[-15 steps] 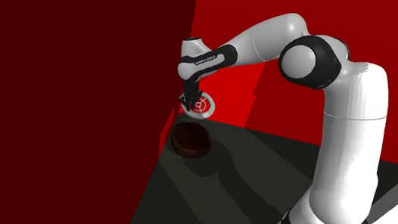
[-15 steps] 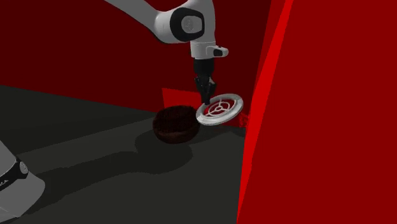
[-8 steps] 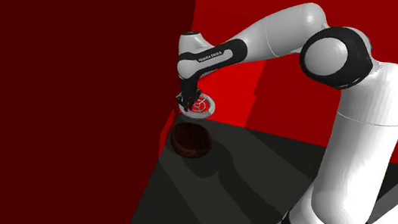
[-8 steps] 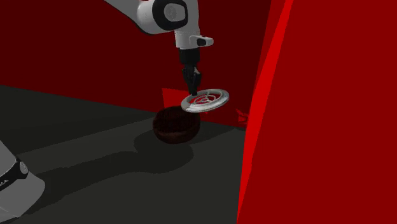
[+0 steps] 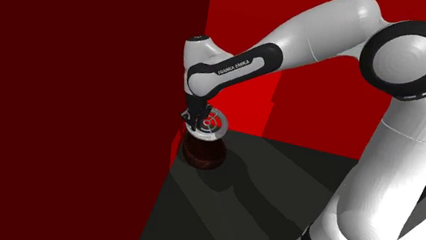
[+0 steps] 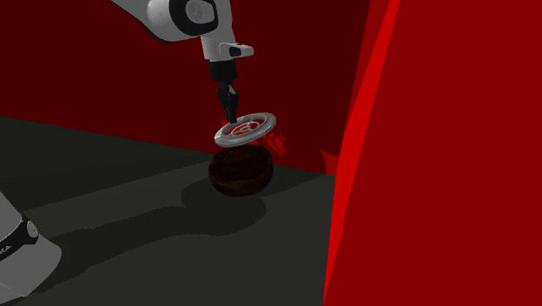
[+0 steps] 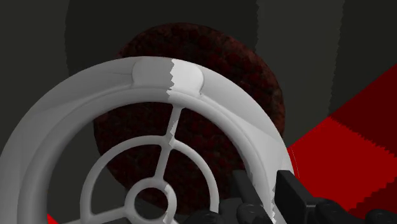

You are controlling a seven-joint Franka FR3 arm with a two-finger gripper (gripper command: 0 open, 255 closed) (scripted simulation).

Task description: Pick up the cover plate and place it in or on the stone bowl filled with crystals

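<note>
The cover plate (image 6: 247,129) is a grey-white ring with spokes and a small hub, held tilted in the air. My gripper (image 6: 230,113) is shut on its rim, with the ring hanging off to one side of the fingers. Directly below it sits the dark reddish-brown bowl (image 6: 241,171) on the dark floor. In the shoulder view the cover plate (image 5: 209,122) hovers just over the bowl (image 5: 204,151), with the gripper (image 5: 194,120) at the plate's edge. Through the wrist view's cover plate (image 7: 191,95) spokes I see the bowl (image 7: 254,70) underneath; the gripper (image 7: 273,194) clasps the rim.
Red walls (image 6: 408,156) stand close behind and beside the bowl, which sits in a corner (image 5: 182,128). The dark floor (image 6: 156,235) stretches toward the stand. A small red wedge (image 6: 276,143) lies by the bowl.
The gripper has carried the cover plate toward the second exterior view's left, from beside the bowl to right above it, and slightly higher. The arm has drawn back toward its base.
</note>
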